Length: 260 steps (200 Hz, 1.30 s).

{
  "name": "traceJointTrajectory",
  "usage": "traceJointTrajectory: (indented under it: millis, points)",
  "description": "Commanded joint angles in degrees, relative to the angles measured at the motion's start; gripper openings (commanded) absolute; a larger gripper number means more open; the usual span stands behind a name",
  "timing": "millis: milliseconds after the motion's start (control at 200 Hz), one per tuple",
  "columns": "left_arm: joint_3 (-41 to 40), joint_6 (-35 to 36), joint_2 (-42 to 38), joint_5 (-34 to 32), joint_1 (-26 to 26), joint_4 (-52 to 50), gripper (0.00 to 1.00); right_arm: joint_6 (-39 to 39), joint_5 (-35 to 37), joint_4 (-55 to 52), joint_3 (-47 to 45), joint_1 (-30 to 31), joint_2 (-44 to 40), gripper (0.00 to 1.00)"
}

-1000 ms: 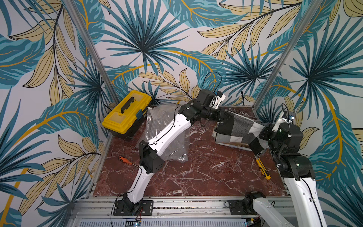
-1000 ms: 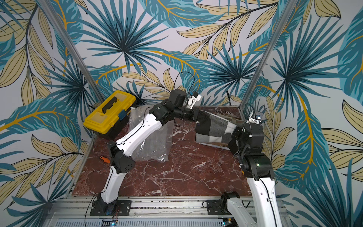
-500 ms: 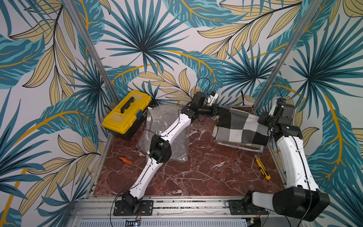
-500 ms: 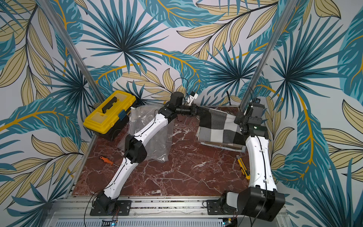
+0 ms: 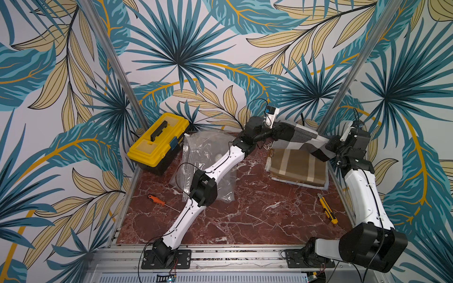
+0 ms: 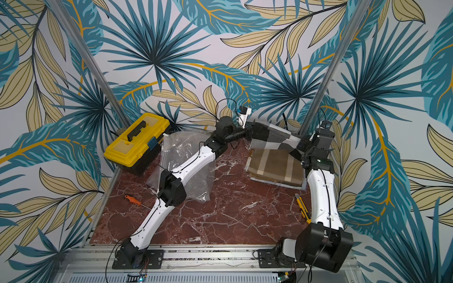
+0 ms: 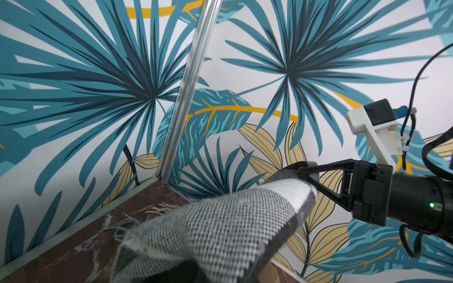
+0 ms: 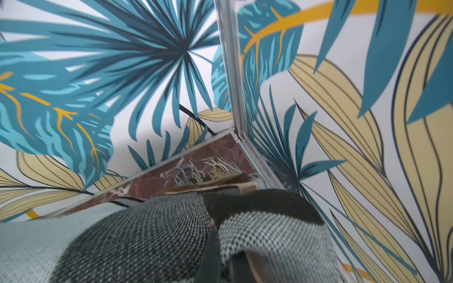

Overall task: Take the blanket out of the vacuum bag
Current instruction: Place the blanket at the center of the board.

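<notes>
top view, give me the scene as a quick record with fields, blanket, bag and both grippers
vacuum bag: clear, on table, under left arm
blanket: grey checked, outside bag, held up at two ends
left gripper: shut on blanket
right gripper: shut on blanket
tan plaid cloth: folded, beneath blanket
other: yellow toolbox, screwdriver, utility knife

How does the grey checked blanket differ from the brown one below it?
The grey checked blanket hangs between the left pincer and right pincer; the brown blanket lies folded on the table. Grey has dark and light checks; brown has pale stripes. Both are woven.
</notes>
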Motion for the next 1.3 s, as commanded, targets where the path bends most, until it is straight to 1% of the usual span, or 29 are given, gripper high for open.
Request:
traceJointTrajectory:
  millis: [0, 65, 150, 225, 295, 361, 431, 526, 581, 601, 646, 736, 806, 841, 866, 936, 966, 987, 1007, 1062, 1097, 1157, 1192, 1297]
  points:
    - [-1.67, 2.42, 3.93, -0.24, 0.97, -3.84, 0.0, 1.73, 5.91, 1.01, -5.35, -3.21, 4.02, 0.0]
    - [-2.06, 4.69, 4.65, 4.26, -0.63, -12.88, 0.0, 2.49, 4.36, -2.16, -7.31, -3.91, 6.14, 0.0]
    - [-4.12, 8.54, 3.52, 5.68, -2.28, -25.74, 0.0, 3.01, 2.07, -4.5, -9.68, -4.44, 6.87, 0.0]
    - [-7.19, 8.13, 1.87, 7.93, -2.41, -32.37, 0.0, 4.2, 1.31, -5.75, -12.1, -4.55, 5.5, 0.0]
    - [-11.65, 7.7, -0.44, 9.52, -2.25, -35.47, 0.0, 4.84, 0.01, -7.12, -13.75, -4.64, 3.63, 0.0]
    - [-17.83, 7.75, -3.67, 9.54, -2.31, -35.18, 0.0, 5.59, -0.49, -8.45, -14.95, -4.63, 2.17, 0.0]
    - [-25.28, 6.71, -7.65, 8.66, -2.38, -31.26, 0.0, 6.08, -1.03, -9.38, -15.9, -4.64, 1.13, 0.0]
    - [-31.51, 5.36, -11.44, 7.04, -2.44, -27.64, 0.0, 7.18, -3.78, -8.82, -17.84, -4.64, 0.13, 0.0]
    - [-33.17, 4.74, -11.87, 6.23, -2.68, -26.56, 0.0, 7.73, -5.81, -8.4, -18.91, -4.63, -0.23, 0.0]
    - [-33.53, 4.61, -13.65, 5.95, -2.76, -26.39, 0.0, 7.98, -6.11, -8.48, -19.22, -4.59, -0.3, 0.0]
    - [-33.71, 4.31, -14.26, 5.53, -2.99, -26.48, 0.0, 8.28, -6.67, -8.49, -19.94, -4.6, -0.42, 0.0]
    - [-33.52, 3.79, -14.58, 5.7, -3.38, -27.09, 0.0, 8.39, -7.29, -9.25, -21.17, -4.59, -1.02, 0.0]
    - [-33.58, 3.51, -14.69, 6.28, -3.56, -27.21, 0.0, 8.45, -6.39, -10.25, -22.01, -4.57, -1.46, 0.0]
    - [-33.65, 3.42, -14.69, 6.3, -3.64, -27.5, 0.04, 8.35, -5.68, -10.59, -22.37, -4.62, -1.63, 0.0]
    - [-33.71, 3.33, -14.62, 6.26, -3.7, -27.62, 0.09, 8.54, -5.47, -10.75, -22.57, -4.59, -1.73, 0.0]
    - [-33.67, 3.26, -14.43, 6.48, -3.71, -28.47, 0.15, 8.96, -5.58, -10.75, -23.21, -4.64, -2.0, 0.0]
    - [-33.74, 3.24, -14.34, 6.44, -3.73, -28.85, 0.21, 9.04, -5.59, -10.69, -23.41, -4.62, -2.13, 0.0]
    - [-33.76, 3.24, -14.39, 6.35, -3.74, -29.21, 0.29, 9.12, -5.61, -10.81, -23.33, -4.59, -2.23, 0.06]
    - [-33.76, 3.31, -14.42, 6.24, -3.74, -29.71, 0.33, 9.12, -5.71, -11.2, -23.23, -4.6, -2.43, 0.14]
    - [-33.76, 3.78, -15.1, 6.01, -3.82, -31.75, 0.39, 9.2, -5.87, -12.77, -22.66, -4.59, -3.55, 0.34]
    - [-34.12, 4.38, -15.94, 5.04, -3.91, -33.68, 0.41, 9.08, -5.6, -14.1, -22.21, -4.61, -4.66, 0.42]
    - [-35.46, 5.16, -18.32, 1.51, -4.19, -37.04, 0.41, 9.0, -4.6, -18.4, -20.99, -4.57, -6.64, 0.52]
    - [-36.5, 5.49, -19.99, -0.88, -4.44, -39.5, 0.42, 8.95, -4.1, -20.83, -20.24, -4.57, -7.92, 0.56]
    - [-39.62, 6.06, -24.78, -11.67, -5.34, -45.49, 0.44, 8.43, -3.87, -25.96, -18.33, -4.61, -11.63, 0.67]
